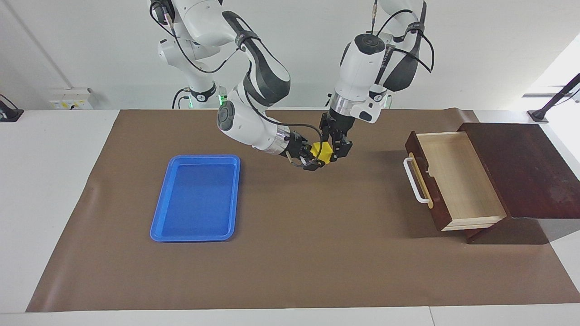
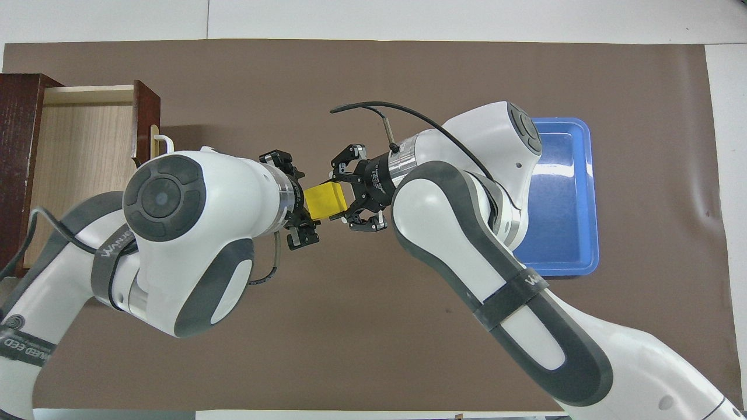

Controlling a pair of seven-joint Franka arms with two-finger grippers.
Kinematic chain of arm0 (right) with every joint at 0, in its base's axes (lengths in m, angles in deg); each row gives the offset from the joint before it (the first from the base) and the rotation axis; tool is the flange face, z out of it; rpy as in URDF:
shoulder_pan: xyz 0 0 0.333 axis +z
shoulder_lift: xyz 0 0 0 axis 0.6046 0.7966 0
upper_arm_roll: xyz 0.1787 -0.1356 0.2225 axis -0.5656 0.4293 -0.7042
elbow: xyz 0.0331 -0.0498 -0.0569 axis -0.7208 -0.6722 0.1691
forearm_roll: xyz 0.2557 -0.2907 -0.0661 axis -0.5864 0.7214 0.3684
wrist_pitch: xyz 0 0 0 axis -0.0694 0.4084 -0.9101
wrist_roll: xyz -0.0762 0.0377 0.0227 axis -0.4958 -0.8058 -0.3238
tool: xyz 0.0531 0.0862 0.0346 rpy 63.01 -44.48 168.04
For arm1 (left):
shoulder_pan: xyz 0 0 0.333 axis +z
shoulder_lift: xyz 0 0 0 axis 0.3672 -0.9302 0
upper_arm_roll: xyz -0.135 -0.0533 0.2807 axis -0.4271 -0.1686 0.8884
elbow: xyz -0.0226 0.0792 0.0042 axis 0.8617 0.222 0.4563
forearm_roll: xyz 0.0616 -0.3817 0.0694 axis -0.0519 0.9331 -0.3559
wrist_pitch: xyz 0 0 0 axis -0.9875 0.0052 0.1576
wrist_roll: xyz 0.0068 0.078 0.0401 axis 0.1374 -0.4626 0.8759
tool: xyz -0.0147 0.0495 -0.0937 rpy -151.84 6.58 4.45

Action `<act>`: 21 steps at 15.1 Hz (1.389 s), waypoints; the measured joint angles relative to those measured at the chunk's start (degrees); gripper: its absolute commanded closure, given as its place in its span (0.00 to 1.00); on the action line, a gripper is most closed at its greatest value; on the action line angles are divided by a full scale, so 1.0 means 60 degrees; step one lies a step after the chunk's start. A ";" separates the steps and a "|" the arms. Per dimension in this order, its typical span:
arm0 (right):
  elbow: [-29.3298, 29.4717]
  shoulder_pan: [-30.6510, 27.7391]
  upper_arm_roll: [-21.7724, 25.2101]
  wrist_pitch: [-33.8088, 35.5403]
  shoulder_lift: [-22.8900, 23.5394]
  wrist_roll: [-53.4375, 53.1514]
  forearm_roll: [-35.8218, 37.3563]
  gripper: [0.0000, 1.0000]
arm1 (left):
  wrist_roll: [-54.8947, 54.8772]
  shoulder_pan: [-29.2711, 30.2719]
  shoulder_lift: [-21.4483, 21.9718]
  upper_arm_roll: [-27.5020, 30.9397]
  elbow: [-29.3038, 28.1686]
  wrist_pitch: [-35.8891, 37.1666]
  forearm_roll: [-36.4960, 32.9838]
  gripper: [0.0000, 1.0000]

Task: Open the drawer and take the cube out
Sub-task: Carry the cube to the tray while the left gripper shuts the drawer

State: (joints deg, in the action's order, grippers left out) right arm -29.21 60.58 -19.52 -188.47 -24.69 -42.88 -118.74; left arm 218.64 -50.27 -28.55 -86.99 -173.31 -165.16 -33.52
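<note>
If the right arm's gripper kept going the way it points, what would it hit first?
Beyond the yellow cube it grips, the right gripper would probably meet the left gripper, open right beside the cube. Depth is hard to judge.

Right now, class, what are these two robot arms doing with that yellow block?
A handover in mid-air over the brown mat. The right gripper is shut on the yellow cube, while the left gripper, close beside it, looks open. The drawer at the left arm's end of the table is pulled out and nothing shows inside. The blue tray lies toward the right arm's end.
</note>
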 measured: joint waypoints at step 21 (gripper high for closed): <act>-0.0947 -0.4249 0.0188 0.1325 0.0408 0.1372 -0.0219 1.00 | -0.8219 0.5015 0.0026 0.0095 -0.1069 -0.0309 -0.0541 0.00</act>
State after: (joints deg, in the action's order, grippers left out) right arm -34.90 35.09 -18.40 -180.52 -22.24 -34.65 -120.06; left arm 169.33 -20.18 -28.40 -86.42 -179.72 -167.02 -36.77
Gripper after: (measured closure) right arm 0.445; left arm 0.000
